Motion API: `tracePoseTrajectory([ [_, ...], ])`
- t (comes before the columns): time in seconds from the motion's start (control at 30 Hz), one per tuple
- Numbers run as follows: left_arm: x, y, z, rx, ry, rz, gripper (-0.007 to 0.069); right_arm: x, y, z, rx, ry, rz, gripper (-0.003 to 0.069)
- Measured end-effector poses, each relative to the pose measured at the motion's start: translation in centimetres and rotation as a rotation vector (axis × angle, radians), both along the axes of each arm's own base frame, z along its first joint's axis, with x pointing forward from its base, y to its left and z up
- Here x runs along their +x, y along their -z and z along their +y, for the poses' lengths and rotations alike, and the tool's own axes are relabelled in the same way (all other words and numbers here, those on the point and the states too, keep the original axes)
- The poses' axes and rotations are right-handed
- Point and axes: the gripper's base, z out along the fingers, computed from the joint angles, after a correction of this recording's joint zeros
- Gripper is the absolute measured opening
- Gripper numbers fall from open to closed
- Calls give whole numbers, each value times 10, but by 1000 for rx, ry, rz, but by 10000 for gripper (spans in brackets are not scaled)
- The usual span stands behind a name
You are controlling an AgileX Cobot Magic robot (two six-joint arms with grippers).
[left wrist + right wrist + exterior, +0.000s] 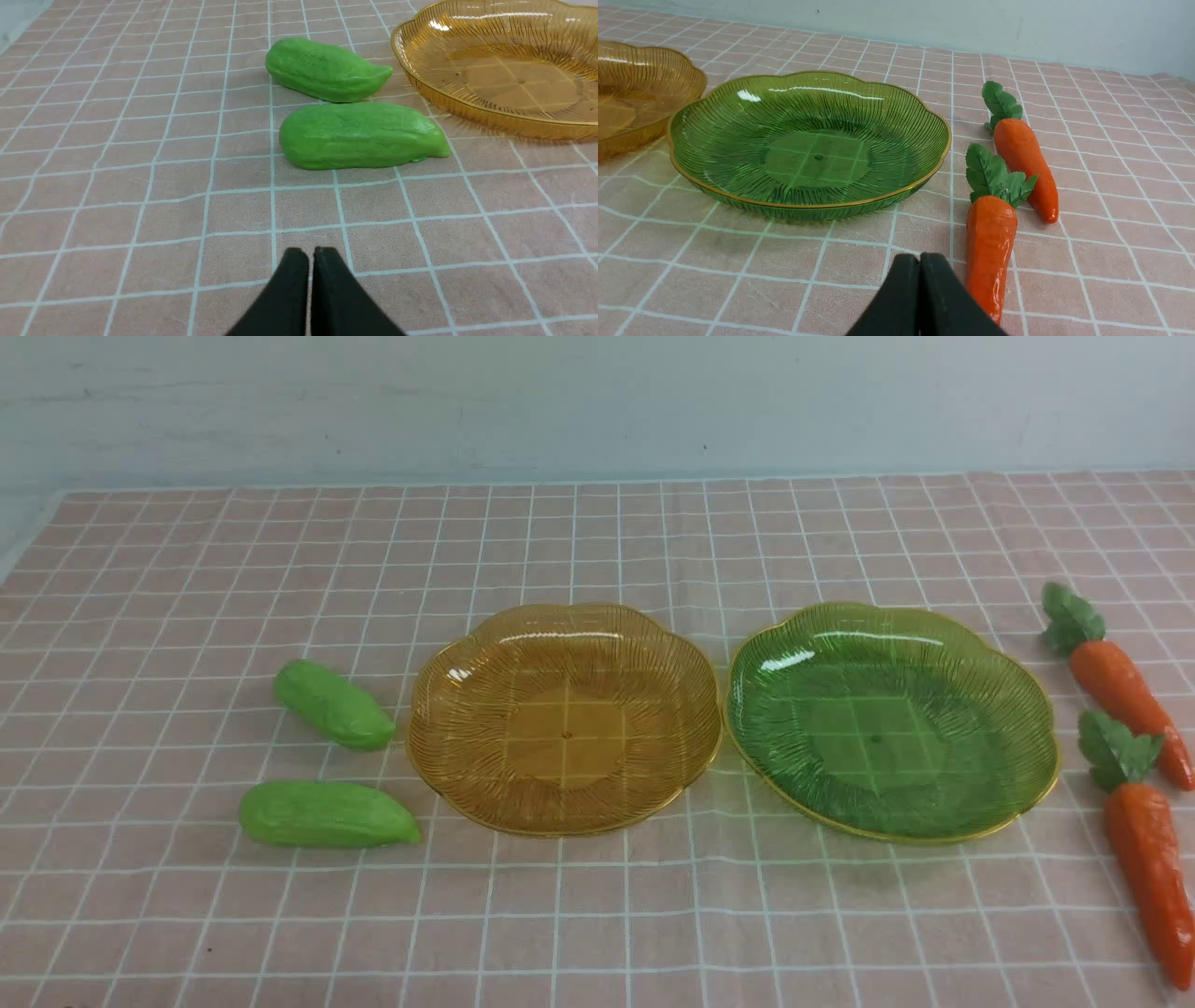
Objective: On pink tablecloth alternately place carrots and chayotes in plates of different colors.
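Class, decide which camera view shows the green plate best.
The right wrist view: the green plate appears whole, large and close, its ribs sharp. The front view also shows it whole, but smaller; the left wrist view misses it.

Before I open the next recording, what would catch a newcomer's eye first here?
Probably the two glossy, gold-rimmed plates side by side mid-table, the amber plate on the left and the green plate on the right. Next, the bright vegetables flanking them: two green chayotes at the left, two orange carrots at the far right.
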Motion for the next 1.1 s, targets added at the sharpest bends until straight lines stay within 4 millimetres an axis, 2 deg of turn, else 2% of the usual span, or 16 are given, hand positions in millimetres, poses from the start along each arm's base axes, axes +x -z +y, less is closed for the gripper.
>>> tracePoseTrajectory([
  [1.1, 0, 0, 0, 2, 0, 0, -4, 0, 0, 0, -18, 0, 0, -15],
])
